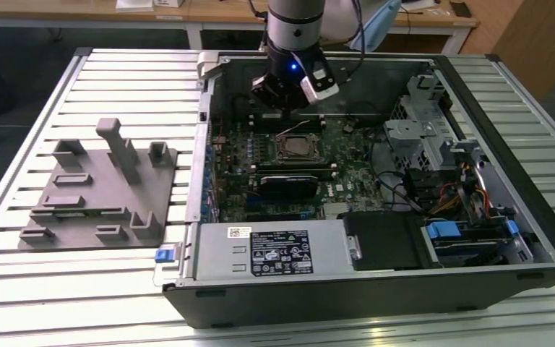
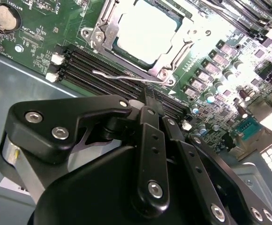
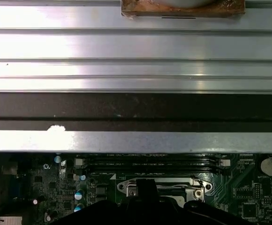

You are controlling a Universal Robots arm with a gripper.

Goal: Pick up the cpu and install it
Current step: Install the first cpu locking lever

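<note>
The gripper (image 2: pixel 146 97) has its black fingers (image 2: pixel 151 140) drawn together to a single narrow tip. Nothing shows between them, so it is closed and carries no load. In the second wrist view the tip hangs over the dark memory slots (image 2: pixel 103 70), just beside the socket frame (image 2: pixel 166 65), and touches neither the frame nor the chip. The cpu (image 2: pixel 147 30) lies flat inside that metal frame on the green motherboard (image 2: pixel 37 44), its silvery-white top facing up. A thin wire lever (image 2: pixel 122 75) runs along the frame's edge on the side nearest the gripper. In the first wrist view the closed tip (image 3: pixel 145 186) stands in front of the same socket frame (image 3: pixel 192 186) and covers its middle. A round coin cell (image 3: pixel 269 165) sits off to one side on the board. In the exterior view the arm (image 1: pixel 292 29) comes down nearly upright from the far edge of the scene into the open computer case (image 1: pixel 355 303). There the gripper (image 1: pixel 290 103) points down over the far part of the board, and the cpu (image 1: pixel 297 148) lies on its nearer side. The grey fixture (image 1: pixel 104 188) rests on the slatted table (image 1: pixel 113 72) on the exterior view's left, well apart from the gripper.
</note>
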